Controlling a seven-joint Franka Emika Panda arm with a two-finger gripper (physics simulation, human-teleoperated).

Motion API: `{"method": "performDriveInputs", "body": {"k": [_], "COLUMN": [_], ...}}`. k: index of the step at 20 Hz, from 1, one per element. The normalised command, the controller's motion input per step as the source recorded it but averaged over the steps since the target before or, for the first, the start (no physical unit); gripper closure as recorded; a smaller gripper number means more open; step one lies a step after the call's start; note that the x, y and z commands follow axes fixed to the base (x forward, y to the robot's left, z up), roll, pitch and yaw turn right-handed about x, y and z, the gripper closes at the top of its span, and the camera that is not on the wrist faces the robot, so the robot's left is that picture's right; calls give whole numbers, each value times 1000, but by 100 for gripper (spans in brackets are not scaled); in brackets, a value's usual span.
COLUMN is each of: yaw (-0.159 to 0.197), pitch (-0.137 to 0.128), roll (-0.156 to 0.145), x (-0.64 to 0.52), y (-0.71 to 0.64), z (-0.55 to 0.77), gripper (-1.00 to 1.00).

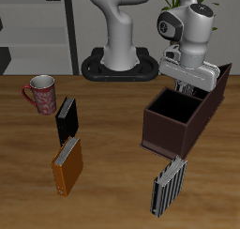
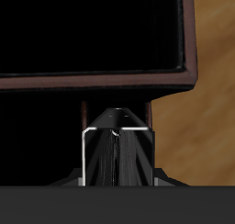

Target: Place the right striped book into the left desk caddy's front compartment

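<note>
Exterior view: a white robot arm reaches down at the upper right of the frame. Its gripper (image 1: pixel 190 85) is clenched on the right striped book (image 2: pixel 115 150), held upright and seen edge-on in the wrist view as a dark slab with a pale border.

The book hangs over the middle of the left desk caddy (image 1: pixel 167 139), a dark brown open box at centre right. A wall splits the caddy's inside, and the book looks to be just beside it. The larger open well sits nearer the camera.

To do this well, check the book is over the front compartment, keep it upright and clear of the wall, lower it, then release.

Another striped book (image 1: pixel 169 184) stands at lower right.
</note>
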Motion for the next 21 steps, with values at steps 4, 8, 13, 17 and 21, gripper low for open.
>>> {"method": "performDriveInputs", "body": {"k": [4, 8, 13, 17, 21], "yaw": [-7, 4, 4, -4, 19], "pitch": [42, 42, 2, -15, -8], "roll": [1, 16, 7, -4, 10], "x": [66, 48, -2, -74, -44], "y": [-34, 13, -48, -49, -50], "z": [-121, -89, 35, 101, 51], "gripper": [100, -100, -100, -100, -100]}}
